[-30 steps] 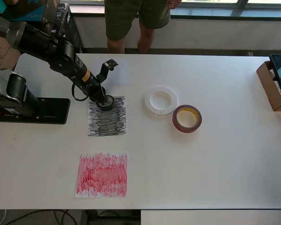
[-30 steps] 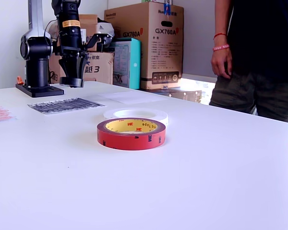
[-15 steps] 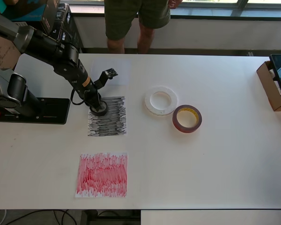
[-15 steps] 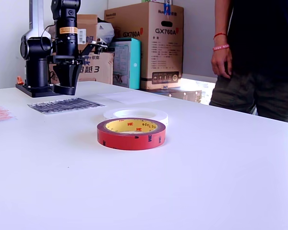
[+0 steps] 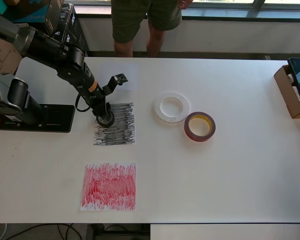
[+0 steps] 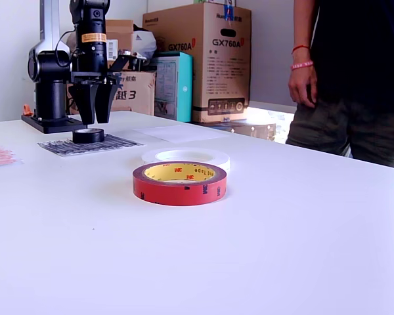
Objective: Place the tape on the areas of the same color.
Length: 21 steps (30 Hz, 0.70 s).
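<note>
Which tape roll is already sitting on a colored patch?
The small black roll, on the black scribbled patch under the gripper. The white roll and red roll sit on bare table.

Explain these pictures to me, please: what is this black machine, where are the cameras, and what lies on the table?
The machine is one robot arm ending in a gripper, a two-fingered claw. One camera looks straight down from above; the other stands low at the table's edge. On the white table lie a black scribbled patch, a red scribbled patch and a faint white sheet. The small black tape roll sits on the black patch, just under the open claw, which holds nothing. The white roll and the red roll wait side by side. A person stands behind.
</note>
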{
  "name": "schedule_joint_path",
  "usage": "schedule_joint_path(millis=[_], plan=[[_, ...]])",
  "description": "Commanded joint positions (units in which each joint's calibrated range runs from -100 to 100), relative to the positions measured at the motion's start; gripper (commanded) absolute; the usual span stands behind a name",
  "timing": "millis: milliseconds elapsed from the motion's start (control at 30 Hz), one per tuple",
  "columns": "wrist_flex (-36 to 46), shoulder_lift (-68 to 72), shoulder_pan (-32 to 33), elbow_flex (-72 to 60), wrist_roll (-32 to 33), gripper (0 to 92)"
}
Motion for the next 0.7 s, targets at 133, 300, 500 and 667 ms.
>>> schedule_joint_path(millis=[133, 300, 500, 667], plan=[[17.5, -6.2, 0.2, -19.6, 1.7, 55.7], [24.8, -2.0, 0.6, -34.3, 4.9, 55.8], [29.8, 7.7, -0.4, -48.6, 6.2, 55.6], [31.0, 15.0, -1.4, -57.5, 6.3, 55.5]])
